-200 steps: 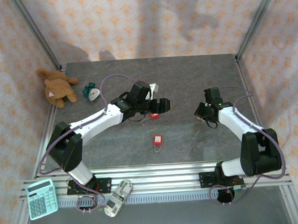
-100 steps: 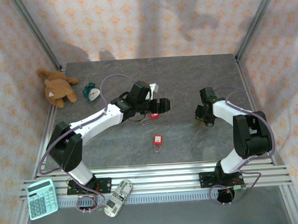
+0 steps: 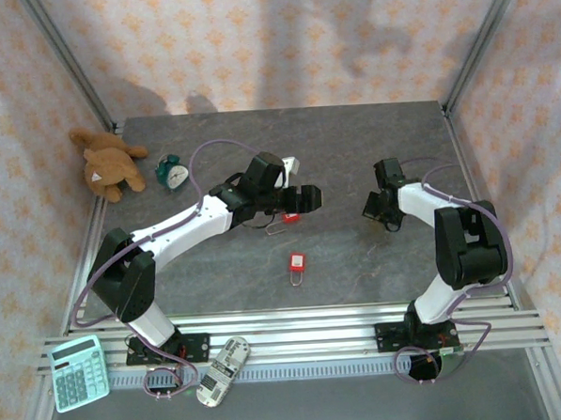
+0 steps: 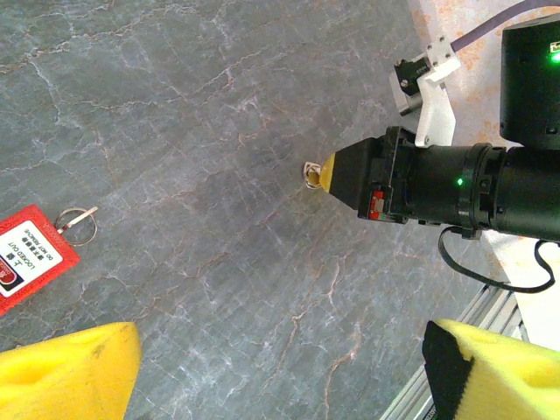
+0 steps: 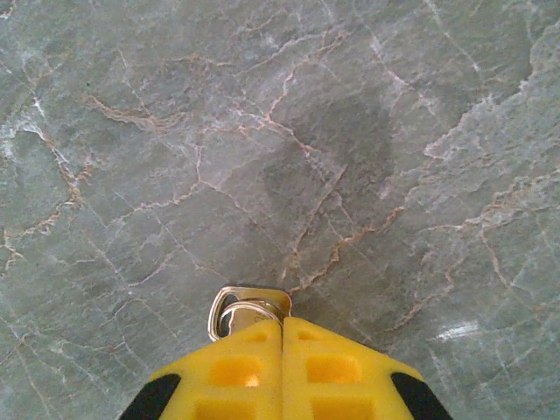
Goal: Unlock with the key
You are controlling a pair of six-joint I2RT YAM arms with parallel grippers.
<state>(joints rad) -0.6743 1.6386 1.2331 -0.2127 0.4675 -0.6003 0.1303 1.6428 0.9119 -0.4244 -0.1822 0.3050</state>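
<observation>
A red padlock [image 3: 297, 263] lies on the grey table, shackle pointing to the near edge. My right gripper [image 3: 373, 208] sits low over the table to its far right, shut on a small silver key [image 5: 248, 306] whose bow and ring poke out past the yellow fingertips [image 5: 236, 363]. In the left wrist view that key [image 4: 311, 171] sticks out of the right gripper's tip [image 4: 329, 172]. My left gripper [image 3: 301, 199] hovers open above a red lockout tag [image 4: 26, 254] with a metal ring [image 4: 79, 223]; its yellow fingers [image 4: 70, 367] stand wide apart around nothing.
A teddy bear [image 3: 109, 162] and a small alarm clock [image 3: 172, 171] sit at the far left. A calculator [image 3: 78, 371] and a remote [image 3: 223, 370] lie by the front rail. Metal frame posts edge the table.
The right arm has folded in, its elbow swinging up and back, and its gripper has shifted slightly left with the key. The left arm has not moved.
</observation>
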